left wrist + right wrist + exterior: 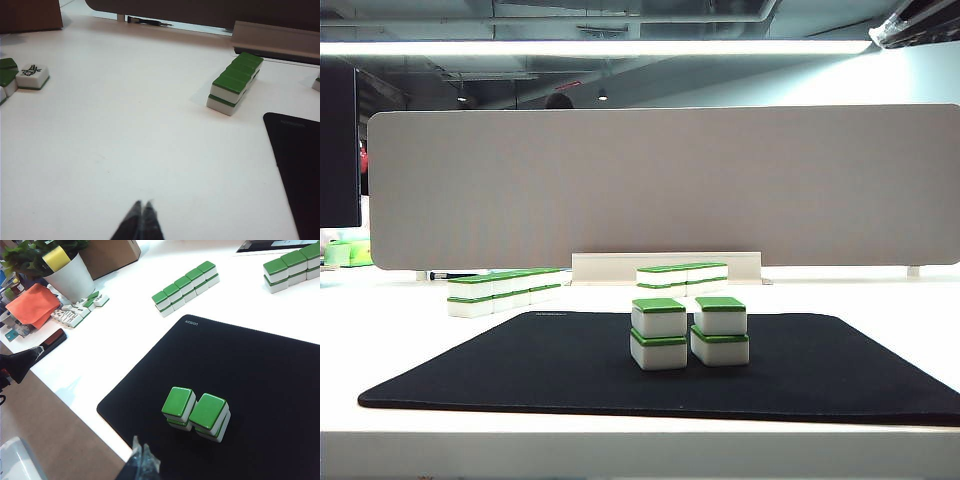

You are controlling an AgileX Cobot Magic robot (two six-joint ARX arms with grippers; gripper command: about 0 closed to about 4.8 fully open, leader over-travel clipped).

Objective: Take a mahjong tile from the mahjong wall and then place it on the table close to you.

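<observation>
While no tile is held yet, the white tabletop (880,295) bears a black mat (520,365). Mahjong wall (505,291), two-high, sits off the mat's far-left corner; a 2x2 stack (688,332) is mid-mat. Left gripper (141,216) & right gripper (142,460): jaws clenched, empty. Step, prob.: approach. Next: open, reach an end tile.

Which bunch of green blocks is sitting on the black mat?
The four tiles in two little stacks sit on the black mat. The two longer rows stand behind it on the bare white table.
</observation>
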